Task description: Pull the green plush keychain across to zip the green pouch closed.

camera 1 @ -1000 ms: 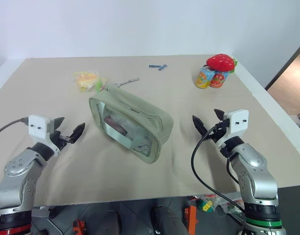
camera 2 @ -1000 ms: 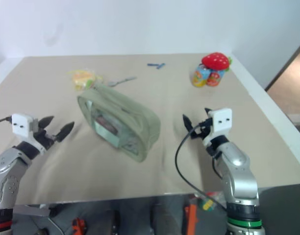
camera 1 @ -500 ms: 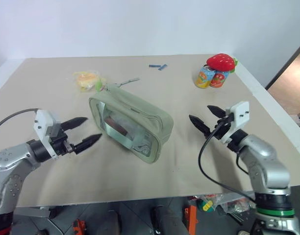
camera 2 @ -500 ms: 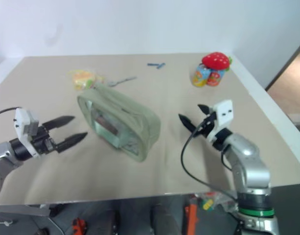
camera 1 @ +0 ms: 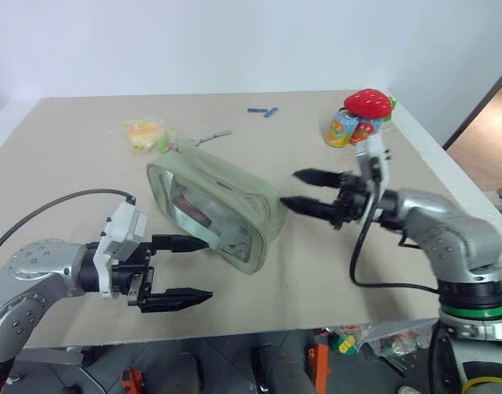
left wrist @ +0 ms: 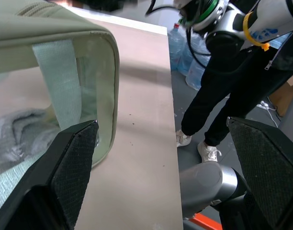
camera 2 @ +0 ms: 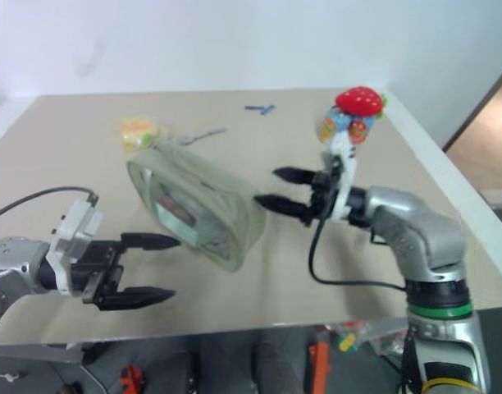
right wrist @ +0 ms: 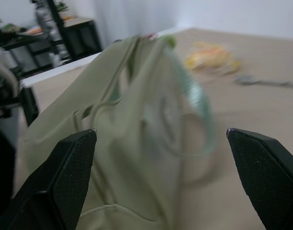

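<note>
Both arms are turned inward now, flanking the green pouch [camera 1: 216, 203] that lies slantwise mid-table. The left gripper [camera 1: 179, 269] sits at the pouch's seven o'clock, fingers spread wide, holding nothing, upper finger close to the near corner, which looks like lining up to brace the bag. The right gripper [camera 1: 304, 190] waits at three o'clock, just off the pouch's end, jaws fully apart and empty too. The green plush keychain [camera 1: 166, 143] hangs at the pouch's far corner, eleven o'clock, beside the yellow wrapped item [camera 1: 143, 134]. Neither claw is near it, so the zip pull is not yet begun.
</note>
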Robot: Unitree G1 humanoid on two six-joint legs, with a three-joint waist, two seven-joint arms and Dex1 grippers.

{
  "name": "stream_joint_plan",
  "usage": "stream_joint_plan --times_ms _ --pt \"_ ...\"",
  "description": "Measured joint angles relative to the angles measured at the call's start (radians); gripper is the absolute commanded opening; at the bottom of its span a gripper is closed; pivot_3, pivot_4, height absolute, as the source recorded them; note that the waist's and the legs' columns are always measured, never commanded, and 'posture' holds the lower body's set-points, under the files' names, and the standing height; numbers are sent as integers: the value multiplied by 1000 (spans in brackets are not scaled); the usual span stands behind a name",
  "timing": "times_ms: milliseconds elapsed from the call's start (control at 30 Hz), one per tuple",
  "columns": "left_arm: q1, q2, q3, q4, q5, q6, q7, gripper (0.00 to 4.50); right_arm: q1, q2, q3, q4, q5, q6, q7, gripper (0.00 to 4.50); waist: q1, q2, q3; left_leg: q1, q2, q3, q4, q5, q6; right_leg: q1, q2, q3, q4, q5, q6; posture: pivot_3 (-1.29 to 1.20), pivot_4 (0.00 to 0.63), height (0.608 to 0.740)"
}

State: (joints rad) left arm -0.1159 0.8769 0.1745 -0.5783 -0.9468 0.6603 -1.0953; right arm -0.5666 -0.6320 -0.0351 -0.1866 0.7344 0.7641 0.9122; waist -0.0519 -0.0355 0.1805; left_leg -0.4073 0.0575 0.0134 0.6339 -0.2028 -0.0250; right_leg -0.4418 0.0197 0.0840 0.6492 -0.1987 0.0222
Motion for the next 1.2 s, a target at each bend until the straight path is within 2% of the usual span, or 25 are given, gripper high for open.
stream_joint_plan --times_ms 67,100,200,500,533,633,800,900,933,1100,1133,1167,1200 --pt "-7 0 -12 0 6 -2 -5 4454 -1 10 17 5 -12 -9 5 4500 1 0 0 0 -1 0 0 0 0 0 -1 0 0 0 0 0 150 740" --pt "-7 0 -14 0 10 -5 -6 4485 -1 11 23 12 -18 -14 8 4247 1 0 0 0 -1 0 0 0 0 0 -1 0 0 0 0 0 150 740" --pt "-11 -8 -15 1 28 -18 -1 4500 -6 20 28 49 -33 -32 24 3362 2 0 0 0 -1 0 0 0 0 0 -1 0 0 0 0 0 150 740" --pt "-9 -74 -21 3 77 -54 63 4500 -24 19 36 64 -31 -30 104 162 2 0 0 0 0 0 0 0 0 0 0 0 0 0 0 0 150 740" --pt "-6 -77 -22 1 78 -54 66 4500 -26 19 38 64 -31 -29 112 35 2 0 0 0 0 0 0 0 0 0 0 0 0 0 0 0 150 740" --pt "-2 -85 -23 -3 88 -57 76 4500 -42 13 52 64 -36 -25 139 35 2 0 0 0 0 0 0 0 0 0 0 0 0 0 0 0 150 740" --pt "6 -109 -42 -18 102 -69 94 4500 -153 -47 128 177 -137 -133 286 35 1 0 0 0 0 1 1 0 0 0 0 0 0 0 0 0 150 740" --pt "8 -114 -57 -23 114 -75 99 4500 -329 -65 207 430 -293 -357 426 35 -3 1 1 1 0 2 2 0 0 0 0 1 0 1 0 0 150 740" --pt "11 -115 -60 -21 120 -76 99 4500 -416 -52 240 573 -355 -464 476 35 -5 1 1 2 0 3 3 0 0 0 0 1 0 1 0 0 150 740" --pt "12 -139 -99 -31 135 -90 108 4500 -658 26 276 1048 -541 -820 552 35 -12 2 1 1 0 2 1 -1 1 0 0 1 0 1 -1 0 150 740" --pt "14 -144 -101 -33 136 -92 109 4500 -678 37 276 1102 -558 -850 556 347 -12 2 1 1 0 2 0 -1 2 0 0 1 0 1 -1 0 150 740" --pt "15 -146 -102 -33 138 -92 110 4500 -690 43 276 1136 -570 -866 558 347 -12 2 1 1 0 2 0 -2 3 0 0 1 0 1 -1 0 150 740" --pt "18 -146 -102 -35 141 -93 114 4500 -709 55 271 1193 -585 -881 565 549 -14 2 1 1 0 2 0 -2 4 0 0 1 0 1 0 0 150 740"
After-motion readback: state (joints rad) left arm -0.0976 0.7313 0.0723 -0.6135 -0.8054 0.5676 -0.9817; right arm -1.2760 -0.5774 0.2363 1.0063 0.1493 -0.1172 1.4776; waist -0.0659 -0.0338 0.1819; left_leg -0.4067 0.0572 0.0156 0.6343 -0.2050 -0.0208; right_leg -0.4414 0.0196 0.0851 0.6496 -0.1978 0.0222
